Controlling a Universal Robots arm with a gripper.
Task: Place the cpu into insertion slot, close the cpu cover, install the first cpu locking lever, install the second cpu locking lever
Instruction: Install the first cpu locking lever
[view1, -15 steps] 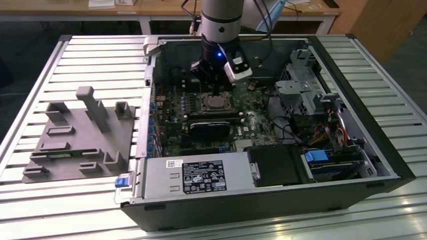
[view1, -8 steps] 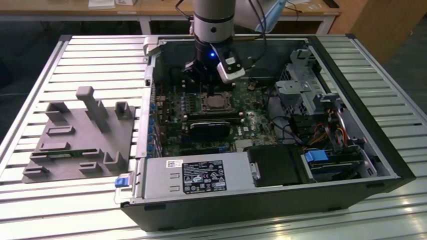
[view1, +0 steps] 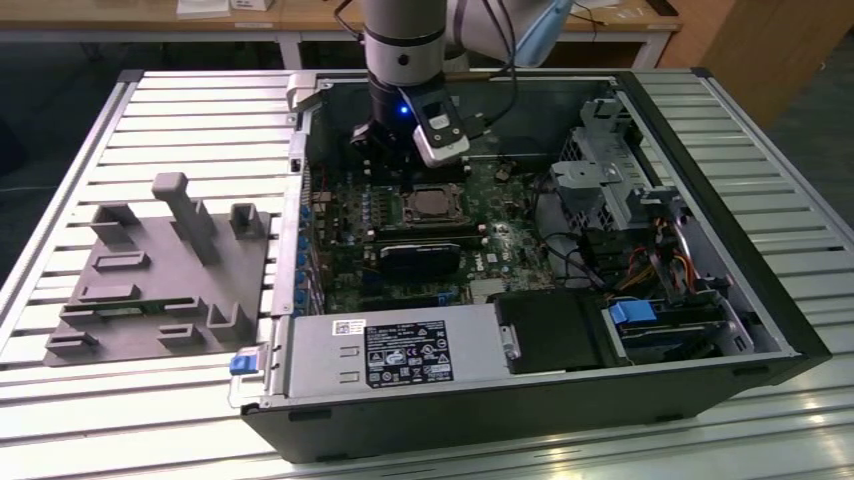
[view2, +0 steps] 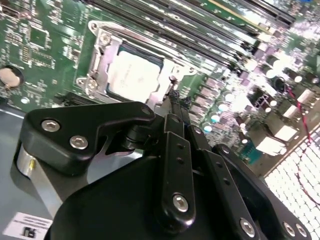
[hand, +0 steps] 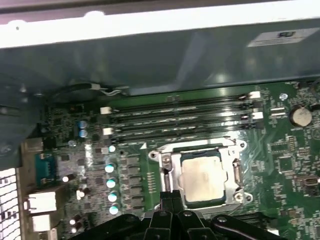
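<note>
Slatted metal forms the counter (view1: 80, 130), on which an open computer case (view1: 534, 410) is laid on its side. A grey fixture (view1: 160, 280) is set beside the case, on the exterior view's left. A power supply (view1: 400, 350) is mounted along the near wall of the case. The arm (view1: 404, 40) is lowered into the case from above, over the far part of the green motherboard (view1: 347, 225).

The insertion slot (view1: 430, 205) is seen near the middle of the board, next to the long memory slots (hand: 180, 120). The cpu cover (view2: 100, 62) is laid flat on the slot, and the cpu (view2: 134, 75) is seated in it, its pale metal top framed by the cover's window in both wrist views. Whether the levers are latched cannot be told.

The gripper (view2: 174, 97) is held just beside one edge of the slot. Its fingers (view2: 172, 125) are pressed together, and nothing is seen between them.
</note>
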